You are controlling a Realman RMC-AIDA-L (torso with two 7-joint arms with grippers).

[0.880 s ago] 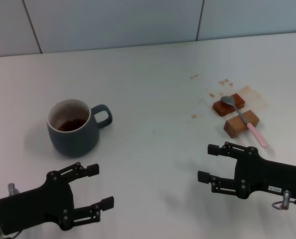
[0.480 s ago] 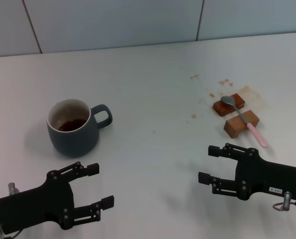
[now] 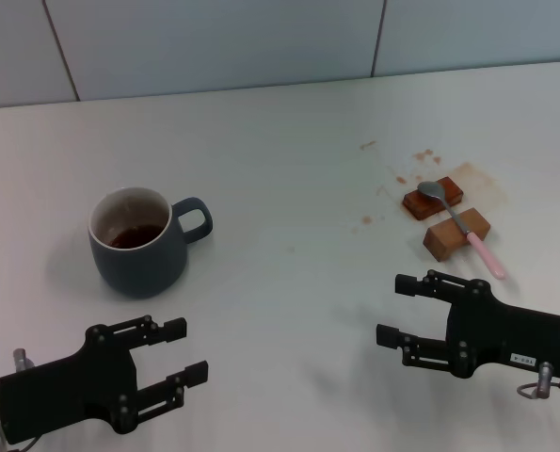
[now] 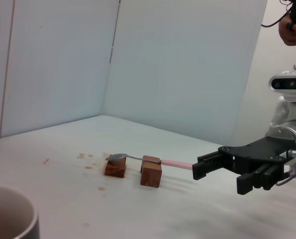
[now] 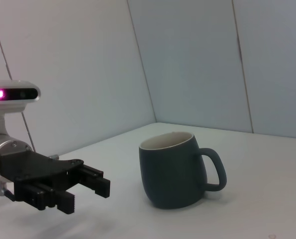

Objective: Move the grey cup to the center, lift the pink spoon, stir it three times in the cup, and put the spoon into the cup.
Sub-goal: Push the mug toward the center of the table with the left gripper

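White table (image 3: 289,179) w/ brown stains (image 3: 421,160), pale wall panels (image 3: 214,42).

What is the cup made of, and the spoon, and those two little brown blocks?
The grey cup looks like glazed ceramic: thick wall, soft sheen, pale inside. The pink spoon seems to have a shiny metal bowl and a matte pink handle, probably plastic. The brown blocks look like wood, though that is hard to tell.

Black grippers (image 3: 176,350), silver wrists, white sticker
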